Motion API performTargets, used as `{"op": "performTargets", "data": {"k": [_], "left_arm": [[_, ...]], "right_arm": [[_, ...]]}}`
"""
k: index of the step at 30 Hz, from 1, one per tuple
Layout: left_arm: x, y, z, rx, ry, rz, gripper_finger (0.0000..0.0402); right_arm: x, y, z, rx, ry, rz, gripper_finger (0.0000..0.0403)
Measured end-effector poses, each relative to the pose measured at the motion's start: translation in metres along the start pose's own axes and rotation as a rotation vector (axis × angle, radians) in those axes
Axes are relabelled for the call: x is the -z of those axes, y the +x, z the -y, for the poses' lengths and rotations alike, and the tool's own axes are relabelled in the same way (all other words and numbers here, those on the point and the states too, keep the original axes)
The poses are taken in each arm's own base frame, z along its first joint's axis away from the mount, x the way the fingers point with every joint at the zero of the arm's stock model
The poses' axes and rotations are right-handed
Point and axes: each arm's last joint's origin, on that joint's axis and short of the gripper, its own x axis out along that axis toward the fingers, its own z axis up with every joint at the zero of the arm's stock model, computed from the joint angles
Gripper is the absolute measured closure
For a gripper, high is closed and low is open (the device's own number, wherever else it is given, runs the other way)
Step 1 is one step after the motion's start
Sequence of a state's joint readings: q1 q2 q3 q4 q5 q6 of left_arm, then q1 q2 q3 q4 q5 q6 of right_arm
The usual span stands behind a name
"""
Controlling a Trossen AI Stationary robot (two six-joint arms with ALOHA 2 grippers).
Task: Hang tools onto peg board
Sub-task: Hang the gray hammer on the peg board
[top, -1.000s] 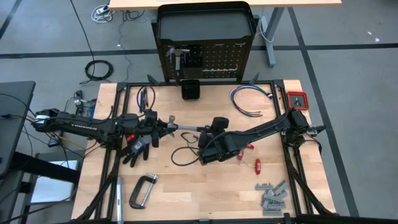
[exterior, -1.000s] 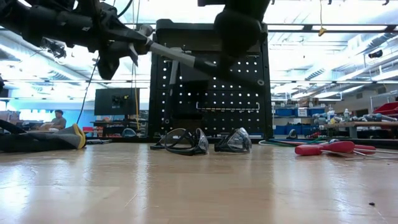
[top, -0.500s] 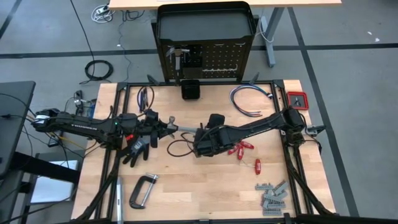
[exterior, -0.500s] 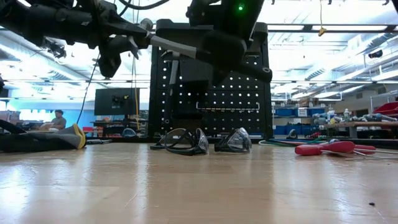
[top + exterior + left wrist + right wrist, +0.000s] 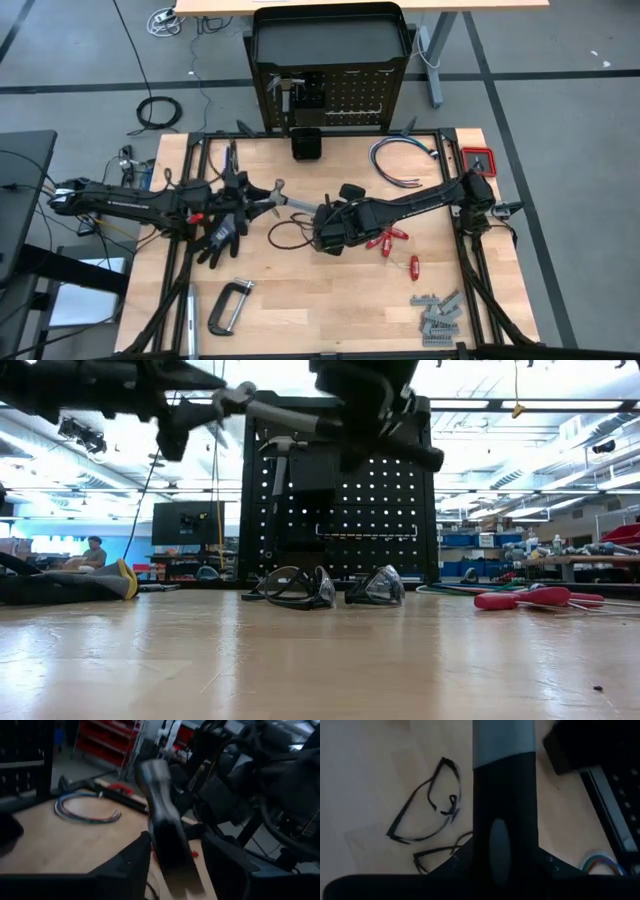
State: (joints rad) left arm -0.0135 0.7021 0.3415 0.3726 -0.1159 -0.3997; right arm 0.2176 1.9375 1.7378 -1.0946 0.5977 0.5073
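Note:
A steel-headed hammer (image 5: 290,198) hangs level above the table's middle, its head (image 5: 234,399) toward the left. My right gripper (image 5: 323,214) is shut on its handle. My left gripper (image 5: 255,197) stands open, its fingers (image 5: 131,865) on either side of the hammer's head end (image 5: 162,820) with gaps showing. Thin black-framed glasses (image 5: 427,805) lie on the table under the hammer. The peg board (image 5: 350,95) stands upright at the far edge, with another hammer (image 5: 288,93) hanging on it. My right gripper pinches the hammer's black rubber grip (image 5: 505,820) between its two fingers, below the grey shaft (image 5: 502,742). The fingers slant down at it from the table's right side. The hammer is lifted clear of the table, close to level, head end toward the left arm.
A black glove (image 5: 220,232) lies under the left arm. A C-clamp (image 5: 230,305) sits near the front left, red-handled drivers (image 5: 385,240) right of centre, grey metal pieces (image 5: 437,315) front right. Cables (image 5: 400,160) and a small black box (image 5: 306,144) lie before the peg board.
My right gripper has shut on the hammer's handle. My left gripper has opened and drawn back toward the left edge. The hammer's handle end has risen, so the hammer hangs closer to level.

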Motion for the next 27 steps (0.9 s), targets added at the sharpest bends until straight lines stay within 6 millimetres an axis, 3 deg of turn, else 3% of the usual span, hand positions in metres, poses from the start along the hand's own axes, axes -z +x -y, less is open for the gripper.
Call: {"op": "performTargets", "data": {"k": [4, 8, 13, 17, 21, 27], "left_arm": [[-0.005, -0.021, -0.001, -0.006, 0.041, -0.016, 0.0206], [-0.013, -0.043, -0.001, -0.032, 0.060, 0.041, 0.0206], [-0.019, -0.056, -0.001, -0.019, 0.063, 0.102, 0.0205], [-0.018, -0.056, -0.001, -0.015, 0.062, 0.094, 0.0205], [-0.017, -0.055, -0.001, -0.013, 0.045, 0.078, 0.0205], [-0.016, -0.055, -0.001, -0.014, 0.048, 0.064, 0.0204]], "right_arm": [[-0.001, -0.009, 0.014, 0.029, 0.171, 0.007, 0.0296], [-0.005, 0.002, 0.015, 0.073, 0.379, 0.118, 0.0296], [-0.020, 0.044, 0.014, 0.086, 0.629, 0.343, 0.0296], [-0.042, 0.076, 0.029, 0.060, 0.805, 0.588, 0.0296], [-0.063, 0.097, 0.047, -0.036, 0.953, 0.772, 0.0296], [-0.077, 0.115, 0.058, -0.069, 1.021, 0.836, 0.0296]]}}
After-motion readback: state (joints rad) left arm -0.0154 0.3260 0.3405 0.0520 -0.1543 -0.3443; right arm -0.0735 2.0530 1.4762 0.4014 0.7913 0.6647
